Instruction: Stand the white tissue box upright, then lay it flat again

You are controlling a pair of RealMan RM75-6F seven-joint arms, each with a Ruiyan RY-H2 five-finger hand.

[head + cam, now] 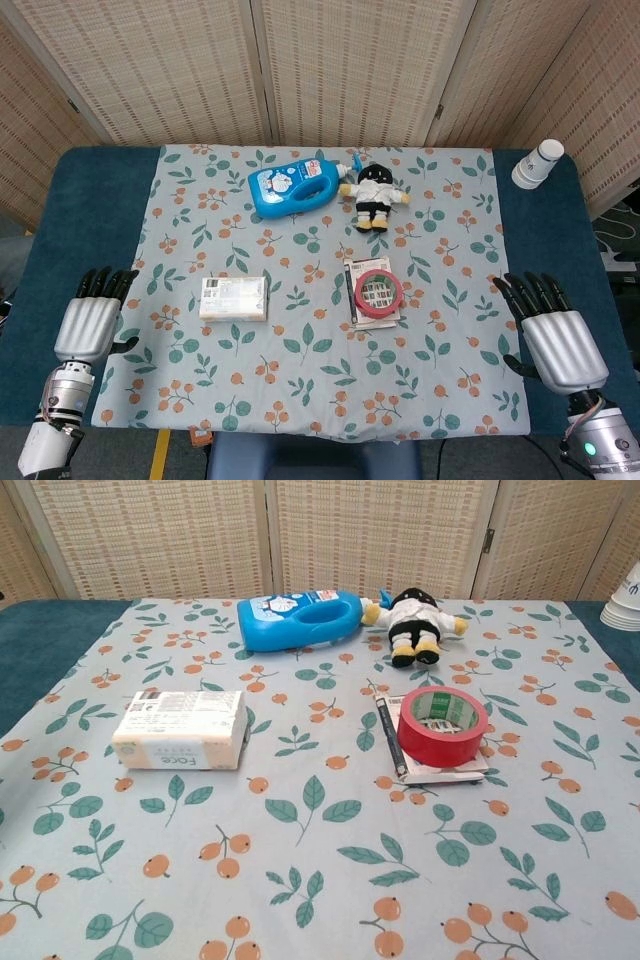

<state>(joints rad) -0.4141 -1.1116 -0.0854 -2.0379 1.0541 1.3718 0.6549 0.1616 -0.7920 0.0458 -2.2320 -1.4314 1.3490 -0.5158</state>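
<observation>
The white tissue box (234, 298) is seen lying flat on the leaf-and-berry patterned tablecloth (300, 380), left of the table's middle, with its long side turned toward the robot and printing visible on its top face; nothing is touching it. The left hand (92, 318) is held at the near left edge of the cloth, fingers extended and apart, with nothing grasped. The right hand (553, 330) is held over the blue table (90, 200) surface at the near right, likewise released with fingers spread. Both hands are well apart from the box and are shown only in the head view. A blue detergent bottle (296, 185) is laid on its side at the far middle of the cloth, its cap end just beside a small plush doll (372, 196); what is inside the bottle cannot be told. A roll of red tape (378, 289) is set on a small booklet (374, 312) right of centre, and the booklet's dark spine is along its left edge. A stack of white paper cups (537, 164) is placed upside down at the far right corner of the table.
</observation>
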